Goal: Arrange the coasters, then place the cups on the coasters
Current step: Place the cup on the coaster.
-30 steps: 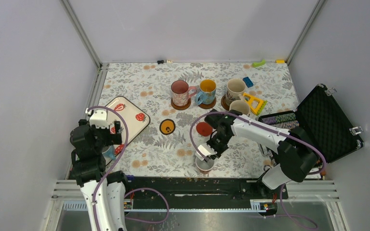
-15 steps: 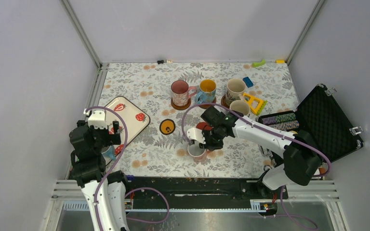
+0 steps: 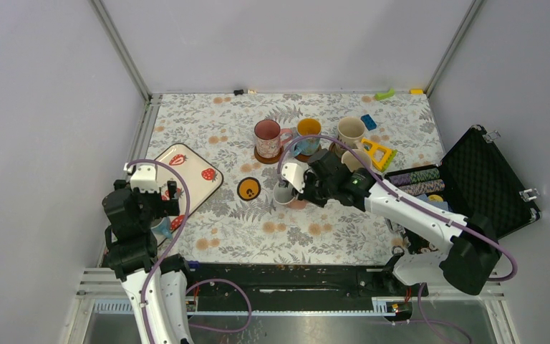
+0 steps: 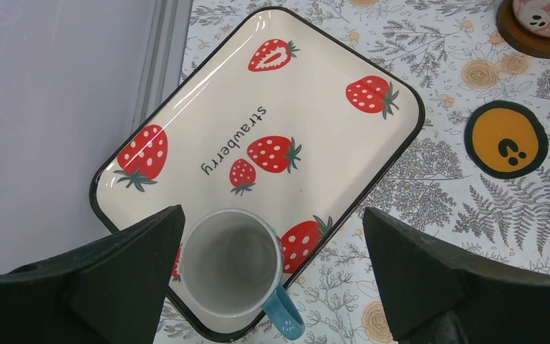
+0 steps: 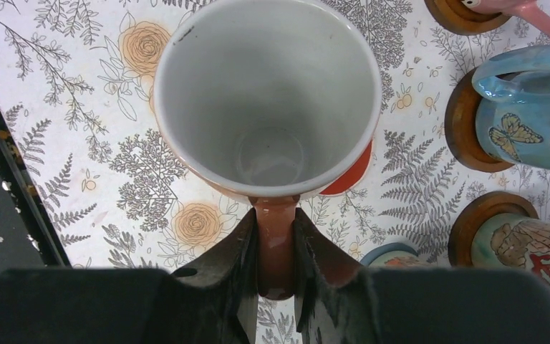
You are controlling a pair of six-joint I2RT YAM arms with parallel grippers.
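Right pincer [image 5: 276, 233] is clamped on the terracotta handle of a white ceramic mug [image 5: 268, 93], just over the flat red round coaster [image 5: 349, 174] mid-frame. Placing step, I reckon; next it wants lowering dead centre. Left pincer [image 4: 272, 236] gapes wide above a blue-handled white mug [image 4: 229, 261] on the cream strawberry tray [image 4: 315, 79], lower left. Six mugs, five coasters I can count.

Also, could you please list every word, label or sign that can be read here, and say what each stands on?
"strawberry": black lettering on the cream rectangular tray with red strawberries.
Two black footprint-like marks, no letters: on the orange round coaster with black rim.
The glazed blue ceramic mug shows butterflies only; nothing else is legible.
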